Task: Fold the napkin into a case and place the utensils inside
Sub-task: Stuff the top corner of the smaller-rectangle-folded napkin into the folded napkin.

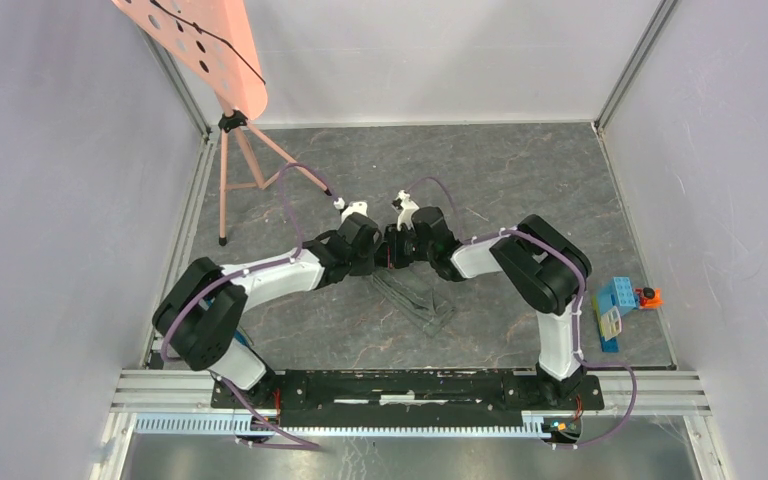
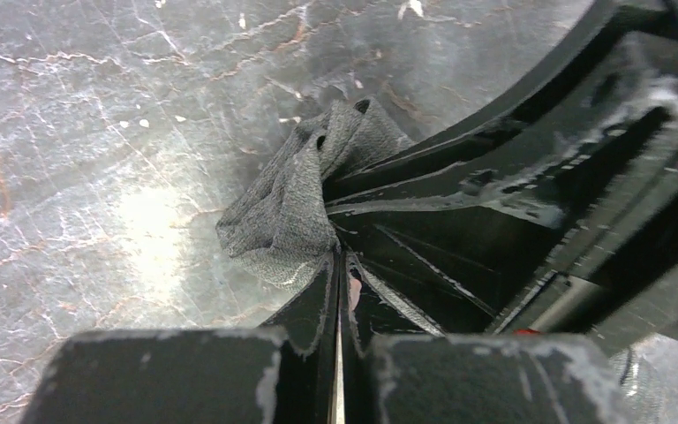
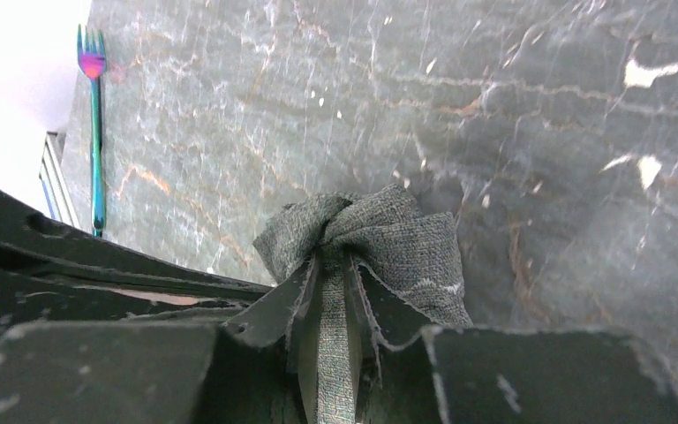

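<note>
**Spotter:** Start on the left. What has that claw got?

**Me:** My left gripper (image 2: 336,254) is pressed tight on a bunched corner of the napkin (image 2: 287,212), low over the slate.

**Spotter:** And the cloth itself?

**Me:** Mid-table, between my two arms, with a narrow creased strip trailing back toward the bases. My right gripper (image 3: 335,265) pinches another gathered bit, the cloth running up between its fingers. The two claws almost meet.

**Spotter:** Which step is this?

**Me:** Folding, I'd say; I see no utensil in the cloth. Next I need both pinched parts carried over together and laid flat so a pocket forms.

**Spotter:** Blind spots?

**Me:** From above, my wrists cover the pinched part, so I can't count layers. Only one fork (image 3: 95,132) shows, far off at the edge of the right wrist view.
</note>
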Action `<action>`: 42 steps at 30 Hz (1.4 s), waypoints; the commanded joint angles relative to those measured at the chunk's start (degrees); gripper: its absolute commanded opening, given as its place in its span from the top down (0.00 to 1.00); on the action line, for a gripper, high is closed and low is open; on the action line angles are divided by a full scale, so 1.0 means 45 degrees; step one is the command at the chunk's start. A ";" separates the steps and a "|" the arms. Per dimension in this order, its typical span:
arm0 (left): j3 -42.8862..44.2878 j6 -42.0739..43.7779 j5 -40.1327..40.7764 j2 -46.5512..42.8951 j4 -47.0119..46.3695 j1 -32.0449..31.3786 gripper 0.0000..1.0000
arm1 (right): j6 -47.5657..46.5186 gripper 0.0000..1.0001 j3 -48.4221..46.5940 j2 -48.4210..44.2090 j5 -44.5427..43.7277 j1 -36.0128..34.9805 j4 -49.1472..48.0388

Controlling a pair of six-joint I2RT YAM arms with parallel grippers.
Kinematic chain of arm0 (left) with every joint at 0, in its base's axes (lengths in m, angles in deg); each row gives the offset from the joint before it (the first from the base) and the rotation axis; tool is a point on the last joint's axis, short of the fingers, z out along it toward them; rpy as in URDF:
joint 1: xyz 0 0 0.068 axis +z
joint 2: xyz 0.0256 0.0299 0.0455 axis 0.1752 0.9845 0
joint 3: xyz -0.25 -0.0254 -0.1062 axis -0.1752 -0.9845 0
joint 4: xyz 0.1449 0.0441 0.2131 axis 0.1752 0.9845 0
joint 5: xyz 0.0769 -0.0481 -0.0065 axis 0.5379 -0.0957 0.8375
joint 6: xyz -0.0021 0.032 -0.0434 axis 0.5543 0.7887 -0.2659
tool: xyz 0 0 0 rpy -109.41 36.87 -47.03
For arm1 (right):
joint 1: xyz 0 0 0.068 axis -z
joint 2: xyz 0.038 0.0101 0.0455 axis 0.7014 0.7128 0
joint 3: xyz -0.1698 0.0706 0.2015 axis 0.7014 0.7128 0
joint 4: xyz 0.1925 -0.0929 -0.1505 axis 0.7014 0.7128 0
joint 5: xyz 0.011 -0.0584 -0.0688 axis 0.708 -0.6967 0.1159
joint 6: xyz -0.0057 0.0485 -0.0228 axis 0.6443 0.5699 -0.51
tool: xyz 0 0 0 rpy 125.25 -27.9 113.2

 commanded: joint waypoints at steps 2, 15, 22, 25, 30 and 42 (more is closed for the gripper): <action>0.1078 0.0320 -0.0411 0.0890 0.0477 0.0211 0.90 | 0.0391 0.75 0.0026 0.0457 -0.0664 -0.0145 -0.0677; -0.1277 -0.0870 -0.2032 -0.3268 0.0855 0.1631 0.54 | -0.3048 0.58 0.0162 -0.2979 -0.0470 0.0110 0.3255; -0.1061 -0.1030 -0.2504 -0.1905 -0.0074 0.2441 0.57 | -0.3337 0.73 -0.0294 -0.2568 -0.0689 0.0112 0.3236; -0.0409 -0.0673 -0.2486 -0.0880 -0.0190 0.2443 0.62 | -0.3295 0.82 -0.0878 -0.1843 -0.0663 0.0106 0.3138; 0.0502 -0.0468 -0.2504 0.0593 -0.0380 0.2354 0.65 | -0.2817 0.85 -0.1900 -0.0413 -0.0720 -0.0193 0.2626; 0.0414 0.0049 -0.2358 -0.0342 0.0916 0.2121 0.61 | -0.2873 0.76 -0.1678 -0.1367 -0.1192 -0.0548 0.3499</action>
